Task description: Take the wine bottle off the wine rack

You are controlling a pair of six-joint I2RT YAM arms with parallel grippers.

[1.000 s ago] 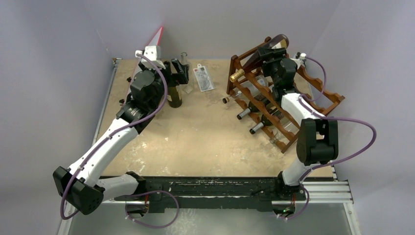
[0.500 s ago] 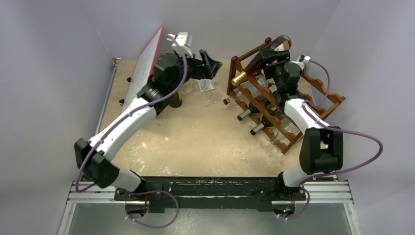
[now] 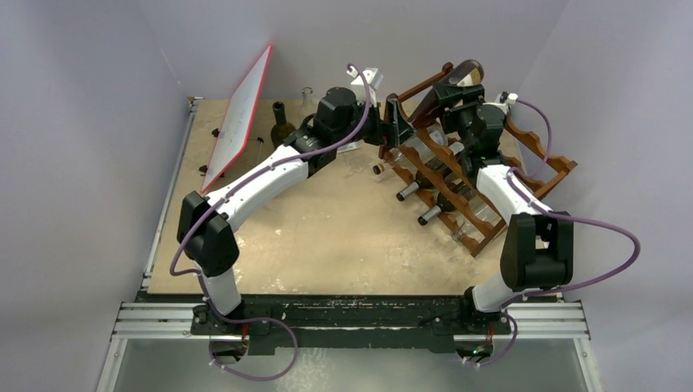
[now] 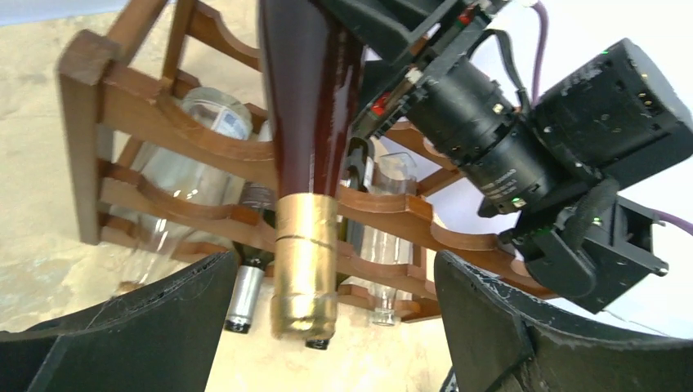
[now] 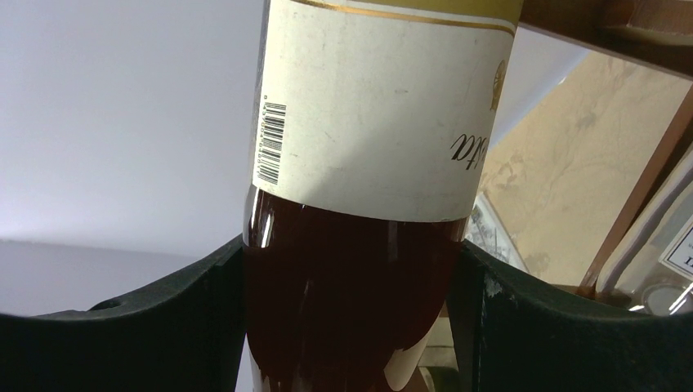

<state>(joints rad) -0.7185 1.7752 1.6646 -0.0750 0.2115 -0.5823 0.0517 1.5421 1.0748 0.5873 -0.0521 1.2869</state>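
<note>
The wine bottle (image 3: 469,72) is dark with a white label and a gold foil neck. It lies tilted on the top tier of the wine rack (image 3: 556,167), base raised toward the back. My right gripper (image 3: 453,90) is shut on the bottle's body (image 5: 351,310), one finger on each side (image 5: 347,327). My left gripper (image 3: 392,122) is open at the rack's left end. In the left wrist view the gold neck (image 4: 304,269) hangs between its spread fingers (image 4: 327,327) and touches neither. The scalloped rails (image 4: 163,139) run behind the neck.
Other bottles (image 3: 409,189) lie in the rack's lower tiers, necks pointing left. A small cap (image 3: 377,168) sits on the neck of a clear bottle in the rack. A dark green bottle (image 3: 282,126) and a clear glass (image 3: 307,96) bottle stand at the back. A red-edged white board (image 3: 241,114) leans at back left.
My left arm swung right, from the standing green bottle at back left to the rack, and its open jaws now flank the gold neck. The right gripper kept its hold, barely moving.
</note>
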